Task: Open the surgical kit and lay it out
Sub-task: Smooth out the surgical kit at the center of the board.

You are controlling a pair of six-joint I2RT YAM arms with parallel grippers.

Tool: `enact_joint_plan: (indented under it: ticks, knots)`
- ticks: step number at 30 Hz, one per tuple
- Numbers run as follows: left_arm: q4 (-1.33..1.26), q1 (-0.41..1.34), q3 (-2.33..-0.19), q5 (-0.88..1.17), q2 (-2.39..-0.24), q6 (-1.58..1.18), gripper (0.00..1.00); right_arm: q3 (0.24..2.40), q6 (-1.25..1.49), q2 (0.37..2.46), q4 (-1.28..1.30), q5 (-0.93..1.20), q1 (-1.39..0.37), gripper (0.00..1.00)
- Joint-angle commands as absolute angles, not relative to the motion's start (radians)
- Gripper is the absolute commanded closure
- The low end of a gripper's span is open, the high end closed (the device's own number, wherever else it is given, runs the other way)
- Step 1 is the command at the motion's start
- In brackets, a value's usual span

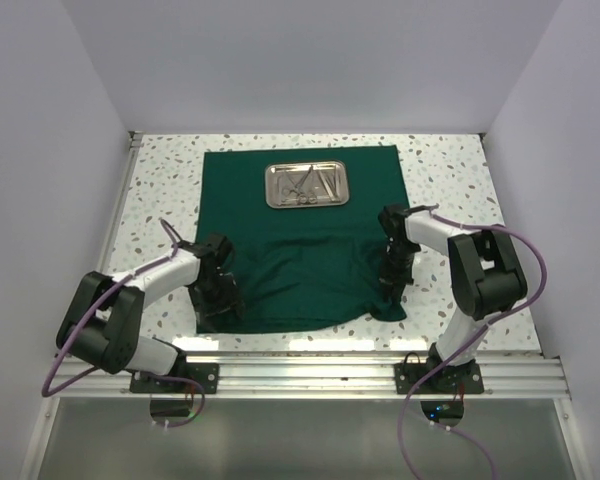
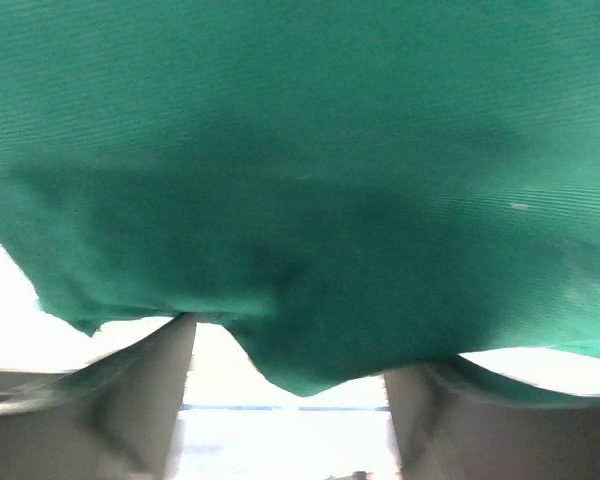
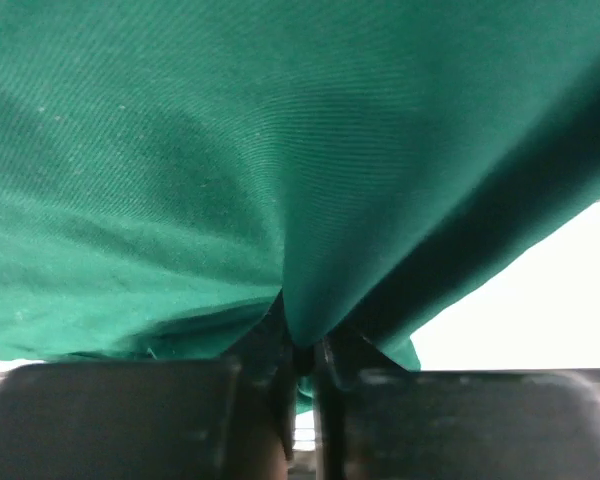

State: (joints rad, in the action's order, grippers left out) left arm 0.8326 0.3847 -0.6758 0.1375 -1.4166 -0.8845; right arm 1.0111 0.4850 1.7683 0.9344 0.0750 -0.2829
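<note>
Green cloth (image 1: 300, 270) is spread over the speckled table (image 1: 160, 190), with its near half kinda rumpled; steel tray (image 1: 276, 196) sits at the cloth's 12 o'clock with the instruments (image 1: 305, 186) inside; right gripper (image 1: 391, 282) at the 4 o'clock edge is clamped on a pinched fold of cloth; left gripper (image 1: 220, 295) at 7 o'clock has its fingers spread apart, cloth just sagging between them, not pinched

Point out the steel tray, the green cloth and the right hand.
steel tray (image 1: 270, 185): top view, left rim.
green cloth (image 1: 280, 272): top view, bare near half.
right hand (image 3: 302, 358): right wrist view, between fingertips pinching cloth.
</note>
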Motion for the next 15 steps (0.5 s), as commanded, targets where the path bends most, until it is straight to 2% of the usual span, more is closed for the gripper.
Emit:
enact_joint_plan:
  ticks: [1,2,3,5,6,12,13,14,15]
  knots:
    - [0.69,0.387,-0.617,0.018,-1.473,-0.859,0.36,0.951,0.485,1.821,0.882,0.002,-0.287,1.0]
    - [0.689,0.387,-0.612,0.034,-1.477,-0.858,0.48,0.948,0.483,1.797,0.906,-0.014,-0.287,1.0]
    - [0.698,0.387,-0.615,0.038,-1.476,-0.853,0.77,0.946,0.482,1.784,0.925,-0.015,-0.285,1.0]
    - [0.756,0.387,-0.64,0.055,-1.442,-0.842,0.95,0.959,0.483,1.741,0.992,-0.011,-0.285,1.0]
    - [0.781,0.387,-0.652,0.058,-1.419,-0.841,1.0,0.985,0.492,1.726,1.026,-0.027,-0.287,1.0]
    - [1.024,0.387,-0.799,0.072,-1.249,-0.83,1.0,1.039,0.567,1.611,1.233,-0.081,-0.281,1.0]
    - [1.052,0.387,-0.819,0.086,-1.241,-0.816,1.0,1.032,0.572,1.585,1.245,-0.072,-0.273,0.94]
    - [1.096,0.387,-0.853,0.116,-1.226,-0.808,0.99,1.026,0.575,1.559,1.27,-0.068,-0.268,0.79]
    - [1.115,0.387,-0.868,0.132,-1.218,-0.801,0.87,1.017,0.58,1.533,1.285,-0.067,-0.264,0.67]
